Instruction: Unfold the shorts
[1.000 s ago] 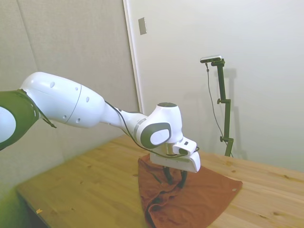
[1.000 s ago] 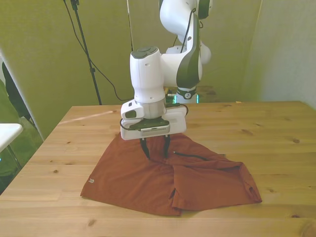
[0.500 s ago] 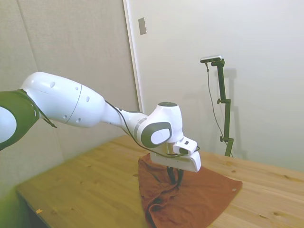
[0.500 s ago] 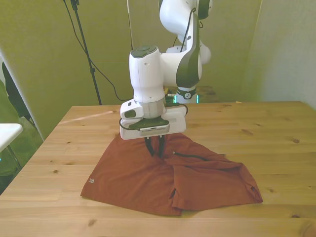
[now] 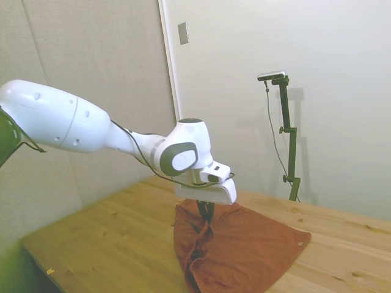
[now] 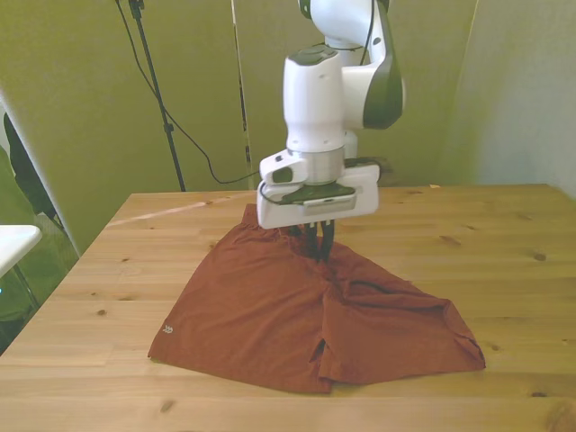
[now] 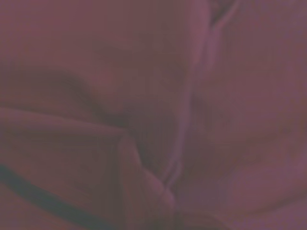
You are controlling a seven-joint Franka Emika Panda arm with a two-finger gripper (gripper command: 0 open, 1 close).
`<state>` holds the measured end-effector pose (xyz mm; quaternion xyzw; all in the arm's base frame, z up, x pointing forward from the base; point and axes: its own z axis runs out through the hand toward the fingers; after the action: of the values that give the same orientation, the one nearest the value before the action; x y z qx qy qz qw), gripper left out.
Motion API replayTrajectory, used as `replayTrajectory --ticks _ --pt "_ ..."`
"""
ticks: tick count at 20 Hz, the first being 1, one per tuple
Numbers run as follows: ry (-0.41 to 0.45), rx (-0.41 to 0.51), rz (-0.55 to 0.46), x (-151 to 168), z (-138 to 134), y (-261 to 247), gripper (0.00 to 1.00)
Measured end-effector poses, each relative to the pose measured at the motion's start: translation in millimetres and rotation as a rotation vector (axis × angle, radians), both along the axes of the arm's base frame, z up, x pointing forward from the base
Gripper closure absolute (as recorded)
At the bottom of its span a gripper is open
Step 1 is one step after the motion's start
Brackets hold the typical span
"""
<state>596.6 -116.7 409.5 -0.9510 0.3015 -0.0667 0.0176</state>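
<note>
Arm has shifted toward the front view's right and risen since a second ago; jaws (image 6: 317, 245) now pinched shut on a fold of the shorts (image 6: 270, 315), tenting it up. Rest of shorts lies mid-worktop (image 6: 504, 243), pale tag toward the near left corner.

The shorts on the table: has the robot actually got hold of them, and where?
Yes. The end effector is pinching a raised fold of the shorts near their far edge, lifting the fabric into a small peak.
</note>
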Motion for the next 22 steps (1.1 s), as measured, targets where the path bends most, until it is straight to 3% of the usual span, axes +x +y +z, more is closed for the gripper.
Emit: replayTrajectory --ticks 4,7,12,16,17,22 --pt "0.001 -0.057 0.128 -38.2 9.1 77.9 1.00" --pt "0.023 -0.071 0.242 -85.9 7.4 130.4 1.00" --pt "0.073 -0.097 0.366 -147.1 8.4 161.3 1.00" --pt "0.110 -0.110 0.404 -166.3 0.3 173.0 1.00" --pt "0.113 -0.112 0.409 -167.2 -0.8 174.9 0.00" --pt "0.108 -0.114 0.404 -167.1 0.5 174.8 0.00"
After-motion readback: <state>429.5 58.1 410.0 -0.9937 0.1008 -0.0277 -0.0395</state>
